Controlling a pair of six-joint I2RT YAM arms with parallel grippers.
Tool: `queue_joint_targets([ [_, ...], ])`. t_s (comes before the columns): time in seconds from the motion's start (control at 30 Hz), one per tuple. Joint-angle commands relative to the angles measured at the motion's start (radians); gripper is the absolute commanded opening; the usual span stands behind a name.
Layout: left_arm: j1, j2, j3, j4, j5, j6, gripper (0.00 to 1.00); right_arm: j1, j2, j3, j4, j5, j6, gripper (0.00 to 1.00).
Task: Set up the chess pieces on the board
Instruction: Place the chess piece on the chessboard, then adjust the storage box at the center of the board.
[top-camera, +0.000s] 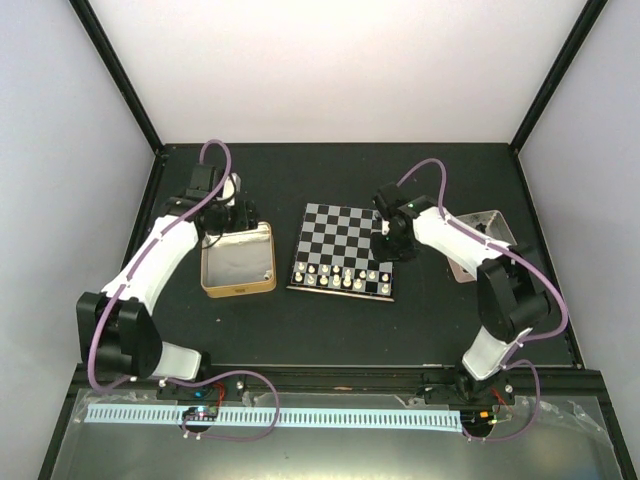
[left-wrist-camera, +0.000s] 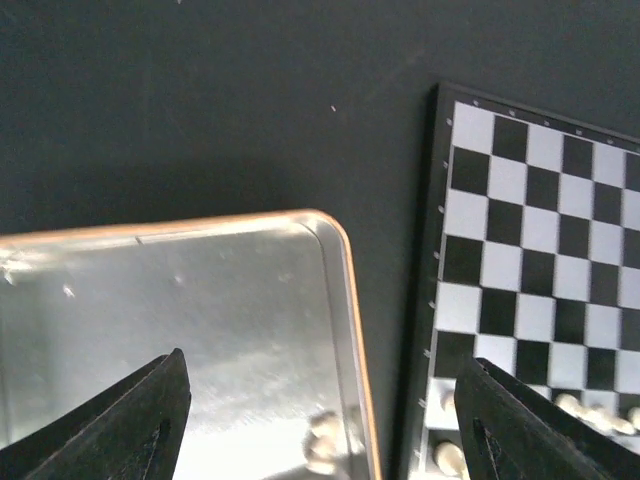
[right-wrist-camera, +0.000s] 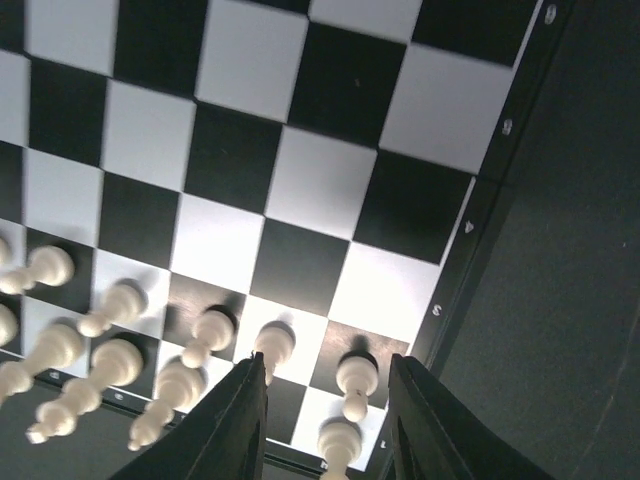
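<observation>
A black table (top-camera: 400, 320) is lying between pale walls in the top view, with the board (top-camera: 340, 235) sitting at its centre. Cream-white chess pieces (top-camera: 345, 278) are standing in two rows along the board's lower edge, but at this size their types are blurring together. At the left of that frame the left arm is reaching over the upper edge of a gold-sided tin (top-camera: 238, 291). In the left wrist view the left gripper (left-wrist-camera: 322, 365) is showing only its two fingertips, cut off at the bottom corners, spread wide with nothing between them. A pale blurred shape (left-wrist-camera: 322, 440) is lying in the tin's lower right corner, too soft to identify. The right gripper (right-wrist-camera: 328, 362) is hanging at the board's right edge with its jaws parted. Cream pieces are showing in the gap, and neither finger appears to be touching them. The right arm is covering part of a silvery tin (top-camera: 495, 222) at the right, hiding its contents.
</observation>
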Motion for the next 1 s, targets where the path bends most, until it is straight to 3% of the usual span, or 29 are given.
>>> queue_joint_targets([
  [0.0, 0.005, 0.079, 0.079, -0.021, -0.113, 0.189, 0.74, 0.001, -0.042, 0.033, 0.051, 0.003, 0.011, 0.36],
  [0.27, -0.01, 0.307, 0.176, -0.126, -0.37, 0.331, 0.74, 0.001, -0.068, 0.012, 0.088, 0.009, 0.008, 0.36],
  [0.47, -0.026, 0.354, 0.186, -0.114, -0.511, 0.385, 0.77, 0.001, -0.067, 0.004, 0.111, -0.015, -0.001, 0.37],
  [0.73, -0.036, 0.447, 0.259, -0.108, -0.52, 0.435, 0.8, 0.001, -0.064, 0.004, 0.12, -0.022, -0.012, 0.37],
  [0.97, -0.039, 0.562, 0.345, -0.135, -0.429, 0.514, 0.74, 0.002, -0.062, 0.007, 0.128, -0.027, -0.004, 0.37],
])
